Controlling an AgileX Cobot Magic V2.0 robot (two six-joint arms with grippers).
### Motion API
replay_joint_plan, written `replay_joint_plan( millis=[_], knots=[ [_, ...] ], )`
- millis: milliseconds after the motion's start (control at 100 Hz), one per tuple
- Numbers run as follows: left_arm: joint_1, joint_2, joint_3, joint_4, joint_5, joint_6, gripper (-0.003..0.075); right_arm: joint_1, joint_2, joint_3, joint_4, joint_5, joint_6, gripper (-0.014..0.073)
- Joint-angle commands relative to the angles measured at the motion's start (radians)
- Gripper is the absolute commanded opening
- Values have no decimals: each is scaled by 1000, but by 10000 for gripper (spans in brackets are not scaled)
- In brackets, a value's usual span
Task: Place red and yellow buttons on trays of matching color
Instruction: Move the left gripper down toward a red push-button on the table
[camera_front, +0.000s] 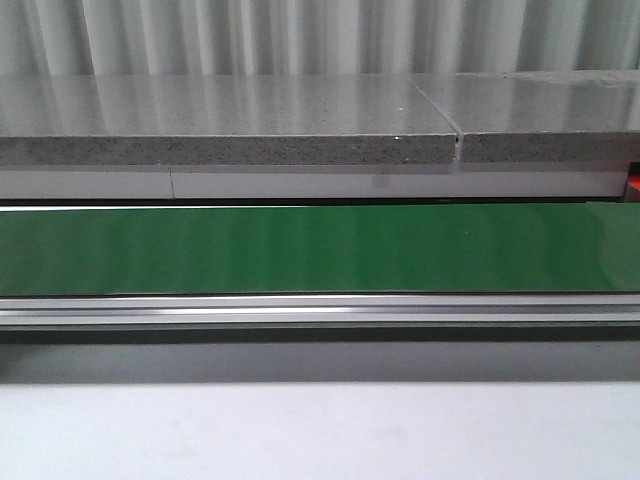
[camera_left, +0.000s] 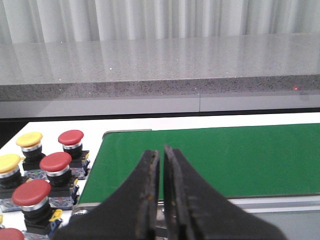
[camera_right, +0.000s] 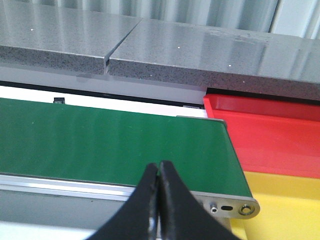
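In the left wrist view, a cluster of buttons stands on the white surface off the belt's left end. Several have red caps, such as one red button (camera_left: 71, 137) and another (camera_left: 55, 161). Two have yellow caps, one yellow button (camera_left: 29, 139) among them. My left gripper (camera_left: 161, 150) is shut with nothing in it, over the belt's near edge and right of the cluster. My right gripper (camera_right: 159, 165) is shut and empty above the belt's near rail. The red tray (camera_right: 270, 135) and the yellow tray (camera_right: 285, 205) sit just past the belt's right end. Neither gripper shows in the front view.
A green conveyor belt (camera_front: 320, 248) with an aluminium rail (camera_front: 320, 310) runs across the scene. Behind it lies a grey speckled counter (camera_front: 230, 120). A sliver of the red tray (camera_front: 632, 185) shows at the right edge of the front view.
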Motion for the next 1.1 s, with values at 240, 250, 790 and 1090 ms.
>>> replay_joint_plan(
  millis=[240, 250, 790, 1090],
  knots=[
    [4, 146, -259, -91, 138, -17, 7, 0, -12, -7, -11, -82, 0, -71],
    [4, 153, -277, -91, 162, -17, 7, 0, -12, -7, -11, -82, 0, -71],
    [4, 642, -680, -110, 677, -17, 7, 0, -12, -7, -11, -82, 0, -71],
    [4, 706, -680, -129, 683, -19, 56, 0, -12, -7, -11, -82, 0, -71]
  ],
)
